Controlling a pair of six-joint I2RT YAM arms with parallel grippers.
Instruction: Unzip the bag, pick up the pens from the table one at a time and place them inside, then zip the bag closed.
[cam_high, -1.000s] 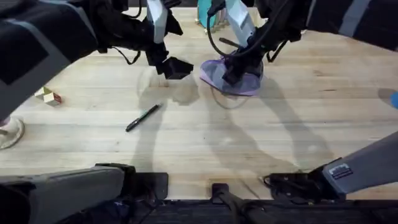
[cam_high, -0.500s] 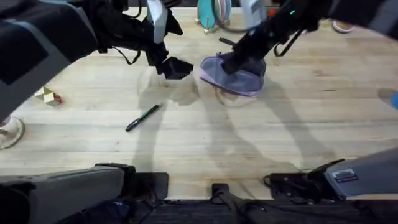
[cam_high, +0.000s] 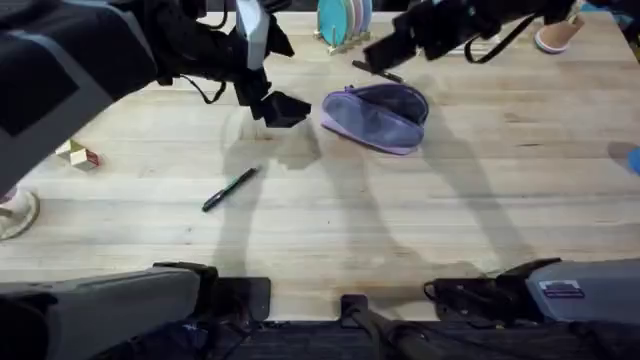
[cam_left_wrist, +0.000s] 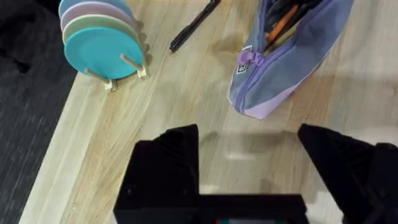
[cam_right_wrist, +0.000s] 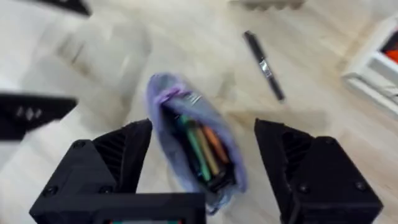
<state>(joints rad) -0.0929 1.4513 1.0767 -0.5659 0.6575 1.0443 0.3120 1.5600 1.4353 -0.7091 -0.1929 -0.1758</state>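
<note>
Toward the far middle of the table (cam_high: 420, 230) lies one purple bag (cam_high: 378, 115), flat on its side and unzipped along the top; from the right wrist camera I can see coloured pens or pencils, orange and green among them, packed in its open mouth. Its purple zip pull (cam_left_wrist: 246, 59) hangs at the end nearest the left arm.

I count two black pens out on the wood. One pen (cam_high: 229, 189) lies well apart from the bag, nearer the arms' bases and off to the left, at a slant. The second pen (cam_high: 376, 71) lies just beyond the bag, near its far edge but not touching it.

Above that far pen hangs the right gripper (cam_high: 385, 48), its two black fingers spread wide with nothing between them; its wrist view looks straight down past them onto the open bag. The left gripper (cam_high: 280, 108) hovers just beside the bag's left end, fingers likewise parted and empty, clear of the fabric.

Around them: a small wooden rack of round coasters (cam_high: 340, 20), teal, green and lilac, stands at the far edge behind the bag. A small block (cam_high: 77, 154) sits near the left edge. A white rack with something red in it (cam_right_wrist: 385, 62) shows beyond the far pen. Nothing lies between the left-hand pen and the bag except bare wood and the arms' shadows.
</note>
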